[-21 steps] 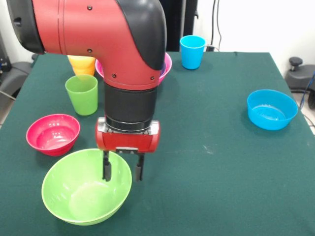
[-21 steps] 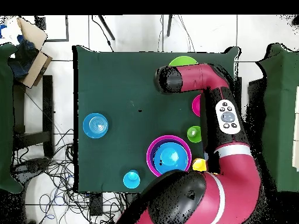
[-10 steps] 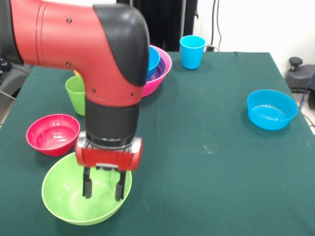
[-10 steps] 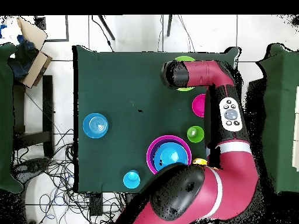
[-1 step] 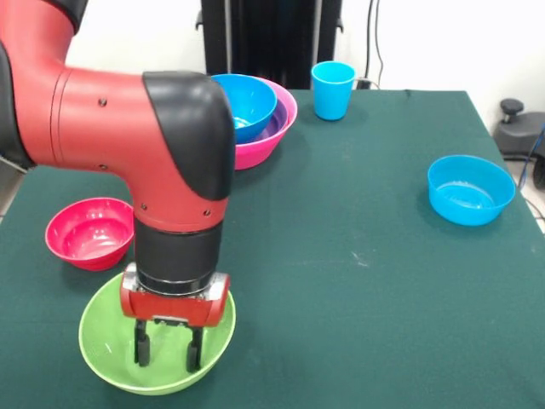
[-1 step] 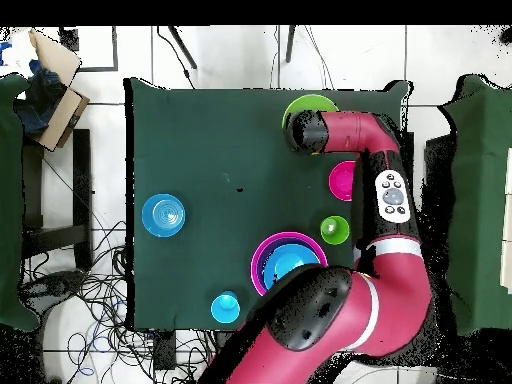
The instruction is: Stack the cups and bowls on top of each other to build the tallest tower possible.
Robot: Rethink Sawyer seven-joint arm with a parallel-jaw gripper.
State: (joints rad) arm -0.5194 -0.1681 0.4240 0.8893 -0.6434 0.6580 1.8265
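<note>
A: Where is the gripper (image 5: 168, 351) hanging?

B: Inside the light green bowl (image 5: 100, 341), fingers spread apart and pointing down into the hollow, gripping nothing that I can see.

A: And what is sitting around that bowl?

B: The red-pink bowl (image 5: 89, 232) is lying just beside it, farther up the table. Well beyond it the large pink bowl (image 5: 271, 141) is holding a purple bowl (image 5: 271, 126) and a blue bowl (image 5: 247, 100) nested inside (this is the tower so far). The blue cup (image 5: 332, 89) is standing upright past the pink bowl, and the light blue bowl (image 5: 469, 189) is sitting alone, well apart from the green one. From above, the green cup (image 6: 335, 229) is showing between the pink pile and the red-pink bowl
</note>
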